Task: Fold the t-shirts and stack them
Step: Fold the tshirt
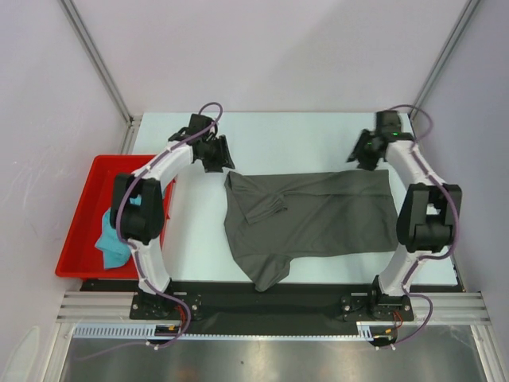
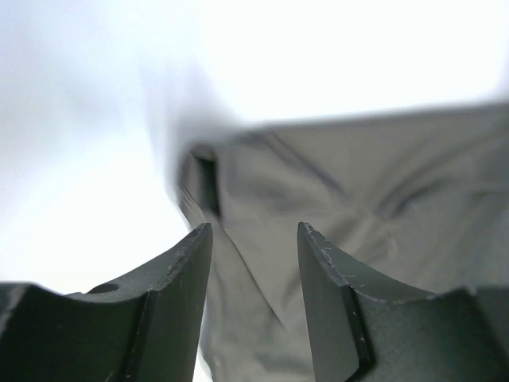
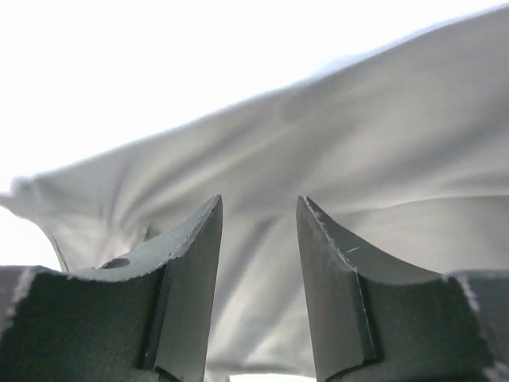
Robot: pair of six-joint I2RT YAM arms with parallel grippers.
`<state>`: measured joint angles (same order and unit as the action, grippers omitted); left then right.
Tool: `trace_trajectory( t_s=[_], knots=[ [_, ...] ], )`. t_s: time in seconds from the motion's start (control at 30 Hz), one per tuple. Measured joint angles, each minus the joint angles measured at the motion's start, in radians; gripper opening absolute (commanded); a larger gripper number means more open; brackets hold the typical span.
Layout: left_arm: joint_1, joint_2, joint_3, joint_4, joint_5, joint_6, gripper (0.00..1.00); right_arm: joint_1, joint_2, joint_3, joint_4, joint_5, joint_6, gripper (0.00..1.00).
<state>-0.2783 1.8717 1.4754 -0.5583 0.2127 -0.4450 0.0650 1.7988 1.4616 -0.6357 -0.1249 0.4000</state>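
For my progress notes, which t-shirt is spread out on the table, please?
The dark grey t-shirt; the teal t-shirt lies bunched in the red tray.

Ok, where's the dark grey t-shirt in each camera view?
Top external: the dark grey t-shirt lies spread across the middle of the white table.
Left wrist: the dark grey t-shirt fills the centre and right, with one corner up and left of centre.
Right wrist: the dark grey t-shirt is a wide band rising from lower left to upper right.
Shared landmark: the shirt's edge against the white table.
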Motion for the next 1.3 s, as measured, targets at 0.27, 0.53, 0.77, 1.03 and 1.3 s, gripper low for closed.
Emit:
trace_trajectory(
  t_s=[0.27, 0.53, 0.77, 1.03, 1.3],
  knots=[
    [0.046, 0.171, 0.061, 0.017, 0.035, -0.009, 0.64, -0.294, 0.018, -0.044, 0.108, 0.020, 0.022, 0.63],
    [0.059, 0.243, 0.129, 0.026, 0.081, -0.006, 0.61, -0.354, 0.081, -0.036, 0.153, -0.002, -0.060, 0.62],
    [0.063, 0.279, 0.130, 0.024, 0.118, -0.001, 0.53, -0.439, 0.224, 0.017, 0.143, -0.059, -0.093, 0.56],
    [0.063, 0.286, 0.127, 0.035, 0.164, 0.000, 0.44, -0.436, 0.249, 0.035, 0.129, -0.100, -0.125, 0.49],
    [0.063, 0.286, 0.124, 0.040, 0.187, 0.000, 0.40, -0.434, 0.276, 0.052, 0.132, -0.126, -0.132, 0.43]
  ],
)
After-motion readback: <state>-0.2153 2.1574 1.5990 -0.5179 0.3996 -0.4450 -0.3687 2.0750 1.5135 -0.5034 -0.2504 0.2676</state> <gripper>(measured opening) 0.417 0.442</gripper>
